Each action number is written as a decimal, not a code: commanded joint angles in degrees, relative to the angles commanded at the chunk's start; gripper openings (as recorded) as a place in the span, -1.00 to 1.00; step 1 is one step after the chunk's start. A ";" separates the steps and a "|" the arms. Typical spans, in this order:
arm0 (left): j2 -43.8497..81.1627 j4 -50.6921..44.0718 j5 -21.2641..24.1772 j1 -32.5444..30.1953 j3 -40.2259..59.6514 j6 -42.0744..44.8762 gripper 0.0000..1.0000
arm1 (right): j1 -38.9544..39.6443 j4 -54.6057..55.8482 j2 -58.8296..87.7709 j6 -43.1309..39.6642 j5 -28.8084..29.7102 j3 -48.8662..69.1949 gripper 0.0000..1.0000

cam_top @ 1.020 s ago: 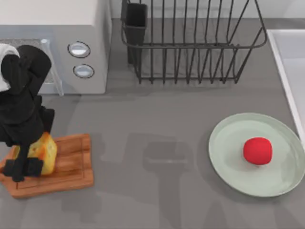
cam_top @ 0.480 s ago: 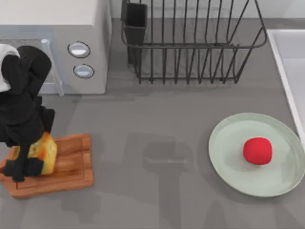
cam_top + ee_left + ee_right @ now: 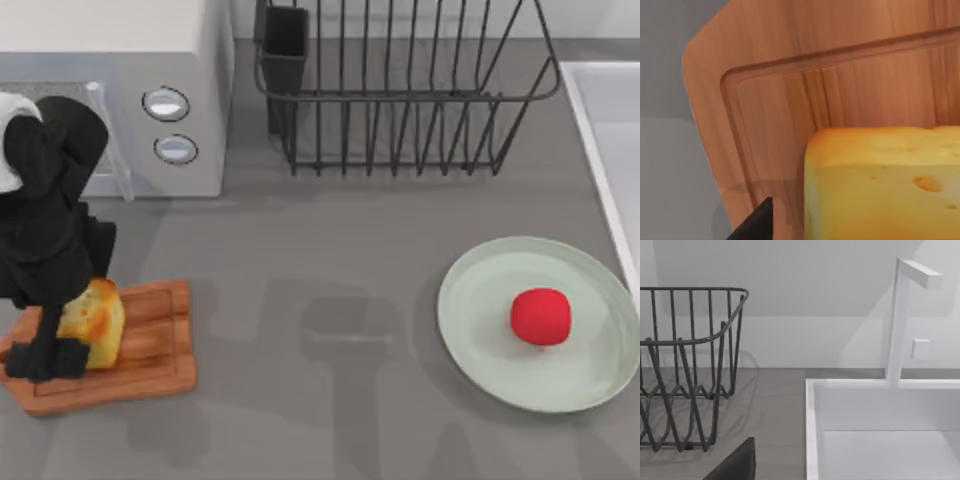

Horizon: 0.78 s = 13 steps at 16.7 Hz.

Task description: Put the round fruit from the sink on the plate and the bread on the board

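The bread [image 3: 95,320], a golden chunk with a browned crust, rests on the wooden board [image 3: 160,350] at the table's left. My left gripper [image 3: 42,360] hangs over its left end, open. In the left wrist view one dark fingertip [image 3: 757,222] stands apart from the bread [image 3: 880,185], with bare board [image 3: 785,110] between them. The red round fruit [image 3: 541,316] lies on the mint-green plate [image 3: 490,300] at the right. The sink [image 3: 600,110] runs along the right edge. The right wrist view looks across the sink [image 3: 812,430] past one dark fingertip [image 3: 737,462] with nothing beside it.
A microwave [image 3: 110,90] stands at the back left, close behind my left arm. A wire dish rack [image 3: 400,90] fills the back middle. A white faucet [image 3: 900,315] rises behind the sink. Bare grey counter lies between board and plate.
The bread has settled lower and flatter onto the board, and the left gripper's fingers have spread slightly. The fruit and plate have not moved.
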 joint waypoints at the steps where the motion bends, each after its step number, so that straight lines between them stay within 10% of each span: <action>1: 0.00 0.00 0.00 0.00 0.00 0.00 1.00 | 0.00 0.00 0.00 0.00 0.00 0.00 1.00; 13: -7.91 4.77 -0.10 1.13 -4.19 7.39 1.00 | 0.00 0.00 0.00 0.00 0.00 0.00 1.00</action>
